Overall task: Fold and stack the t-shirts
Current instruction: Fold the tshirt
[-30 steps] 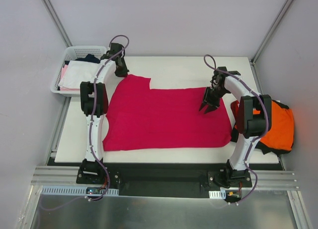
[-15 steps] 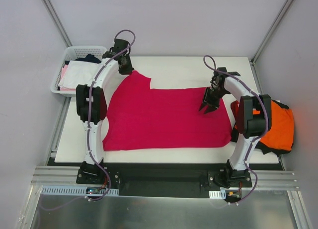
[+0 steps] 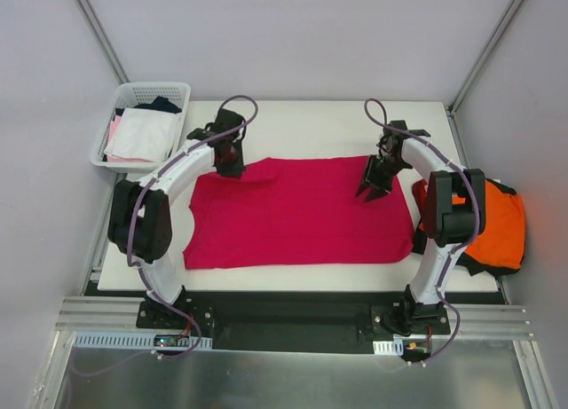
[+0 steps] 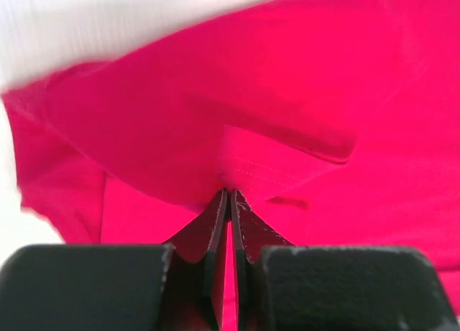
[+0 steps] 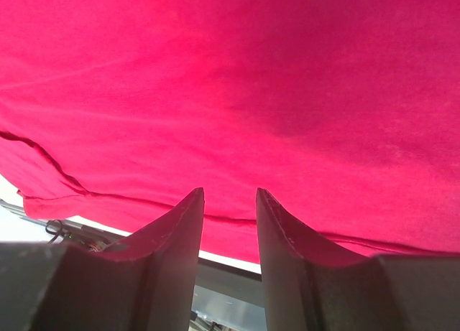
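At the far left, a white mesh basket (image 3: 153, 88) holds a folded white garment (image 3: 140, 134) with a pink garment (image 3: 113, 130) at its edge; neither belongs to the job.

Next comes the left gripper (image 4: 228, 195). Its jaws are pressed together on a pinch of the crimson t-shirt (image 3: 302, 216) at the shirt's far left corner. There, the wrist view shows a flap of cloth doubled over the body, with a stitched hem line running across it.

The crimson t-shirt lies spread across the middle of the white table (image 3: 337, 123), mostly flat. It is soft matte knit with shallow wrinkles, its near edge straight and its left side slightly ragged in outline. By this layout the first fold looks barely begun.

Further right, the right gripper (image 5: 230, 196) hangs over the shirt's far right part. Its two dark tapered fingers stand partly apart with nothing between them.

At the right edge, behind the right arm, the orange t-shirt (image 3: 502, 221) sits in a rumpled heap, with the black t-shirt (image 3: 486, 267) showing under it. Both appear unfolded.

No stack exists, so nearly all of the task seems to remain: three shirts to fold and then pile.
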Controlling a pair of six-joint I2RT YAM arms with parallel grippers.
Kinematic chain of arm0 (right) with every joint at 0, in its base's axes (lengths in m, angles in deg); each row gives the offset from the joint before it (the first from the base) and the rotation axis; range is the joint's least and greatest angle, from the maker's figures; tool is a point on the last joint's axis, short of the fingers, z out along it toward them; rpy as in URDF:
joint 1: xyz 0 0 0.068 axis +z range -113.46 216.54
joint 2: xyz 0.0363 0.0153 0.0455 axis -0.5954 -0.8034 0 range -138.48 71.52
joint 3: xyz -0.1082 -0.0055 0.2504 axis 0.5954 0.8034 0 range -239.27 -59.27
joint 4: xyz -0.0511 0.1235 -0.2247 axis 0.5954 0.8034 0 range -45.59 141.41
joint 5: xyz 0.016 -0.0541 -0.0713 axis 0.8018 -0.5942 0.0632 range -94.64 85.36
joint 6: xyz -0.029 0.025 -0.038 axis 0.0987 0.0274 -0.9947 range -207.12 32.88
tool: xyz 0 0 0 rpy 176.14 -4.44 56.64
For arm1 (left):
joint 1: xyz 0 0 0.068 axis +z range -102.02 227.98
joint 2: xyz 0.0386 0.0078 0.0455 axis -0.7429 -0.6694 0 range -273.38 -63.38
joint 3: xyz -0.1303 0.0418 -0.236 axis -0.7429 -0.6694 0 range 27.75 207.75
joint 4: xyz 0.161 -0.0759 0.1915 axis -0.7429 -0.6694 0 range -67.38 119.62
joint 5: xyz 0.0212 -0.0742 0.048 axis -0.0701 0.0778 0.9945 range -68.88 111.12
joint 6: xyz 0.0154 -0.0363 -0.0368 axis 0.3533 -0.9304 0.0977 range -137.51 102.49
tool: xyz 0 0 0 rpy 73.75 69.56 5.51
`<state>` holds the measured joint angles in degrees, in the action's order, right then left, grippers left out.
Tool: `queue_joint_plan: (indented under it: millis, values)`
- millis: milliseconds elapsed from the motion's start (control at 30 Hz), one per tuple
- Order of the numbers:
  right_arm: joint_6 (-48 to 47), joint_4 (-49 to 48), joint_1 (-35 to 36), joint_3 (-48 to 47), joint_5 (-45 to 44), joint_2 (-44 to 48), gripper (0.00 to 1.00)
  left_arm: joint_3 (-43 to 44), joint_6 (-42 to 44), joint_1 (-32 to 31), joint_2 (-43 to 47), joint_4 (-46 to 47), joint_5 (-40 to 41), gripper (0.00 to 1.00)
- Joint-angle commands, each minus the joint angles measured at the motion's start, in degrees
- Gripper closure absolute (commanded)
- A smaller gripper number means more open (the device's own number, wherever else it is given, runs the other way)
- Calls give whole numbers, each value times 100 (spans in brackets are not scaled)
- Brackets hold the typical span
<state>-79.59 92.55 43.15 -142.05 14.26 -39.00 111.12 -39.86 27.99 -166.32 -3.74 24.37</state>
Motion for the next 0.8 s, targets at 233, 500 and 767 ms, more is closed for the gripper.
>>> queue_joint_plan:
  millis: [233, 500, 767]
  values:
    - [-76, -77, -98, -10, -17, -4, 62, -1885, -296, -137, 1987, -30, 273, 96]
    - [-59, -59, -99, -54, -70, -66, 62, -2360, -349, -128, 2559, -135, -17, 95]
    - [47, -77, -99, -282, 9, -251, 62, -2625, -472, -137, 2437, -135, -271, 83]
